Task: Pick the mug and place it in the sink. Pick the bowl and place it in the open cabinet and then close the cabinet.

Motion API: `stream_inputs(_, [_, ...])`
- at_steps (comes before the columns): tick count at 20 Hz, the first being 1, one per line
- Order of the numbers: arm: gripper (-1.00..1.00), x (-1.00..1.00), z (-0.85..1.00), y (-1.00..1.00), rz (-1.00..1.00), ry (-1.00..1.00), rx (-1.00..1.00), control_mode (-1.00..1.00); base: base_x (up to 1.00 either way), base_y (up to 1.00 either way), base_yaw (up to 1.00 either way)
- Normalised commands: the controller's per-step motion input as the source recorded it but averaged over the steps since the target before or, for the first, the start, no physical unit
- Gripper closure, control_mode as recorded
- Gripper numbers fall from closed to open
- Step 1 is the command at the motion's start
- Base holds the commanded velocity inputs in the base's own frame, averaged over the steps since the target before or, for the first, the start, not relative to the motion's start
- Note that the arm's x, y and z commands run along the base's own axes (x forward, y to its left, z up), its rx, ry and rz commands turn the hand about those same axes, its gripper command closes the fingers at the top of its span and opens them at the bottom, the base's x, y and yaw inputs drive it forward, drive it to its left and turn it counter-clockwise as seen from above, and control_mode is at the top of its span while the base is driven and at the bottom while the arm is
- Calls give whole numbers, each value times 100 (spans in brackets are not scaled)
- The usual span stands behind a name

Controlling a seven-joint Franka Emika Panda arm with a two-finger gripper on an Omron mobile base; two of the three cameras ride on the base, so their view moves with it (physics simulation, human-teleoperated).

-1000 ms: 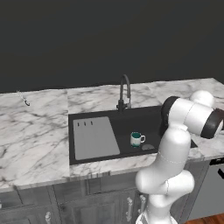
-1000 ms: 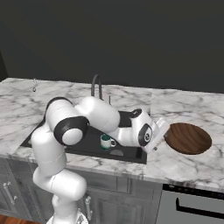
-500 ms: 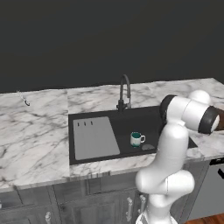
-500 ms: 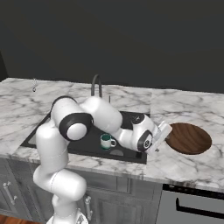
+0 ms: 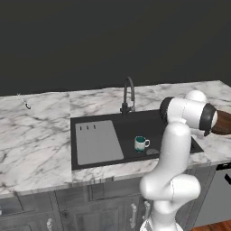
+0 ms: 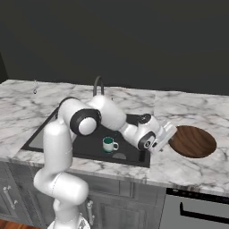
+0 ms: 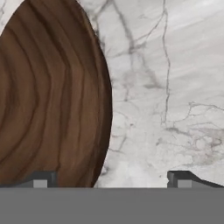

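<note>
1. You see a glossy white arm point(image 6: 67, 147) made of rounded, thick segments.
2. Its joints point(image 6: 85, 121) are dark, like black rings with a grey band.
3. The end effector point(image 6: 163, 137) is light grey and blocky.
4. Your hand camera shows two small dark fingertips point(image 7: 41, 178).

The left base view looks forward and down from behind the arm's left; the right base view does so from its right. Both share the black rectangular sink point(image 5: 135, 135) point(image 6: 85, 143) in the white marble counter point(image 5: 36, 135) point(image 6: 188, 165). The hand view looks closely down on the wide dark-brown wooden bowl point(image 7: 48, 96) and marble.
</note>
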Motion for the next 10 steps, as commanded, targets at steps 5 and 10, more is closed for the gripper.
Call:
stream_inputs(5, [-100,23,0,-35,0,0,7,-100,0,0,0])
stream_inputs(10, [-100,23,-3,-29,0,0,9,-100,0,0,0])
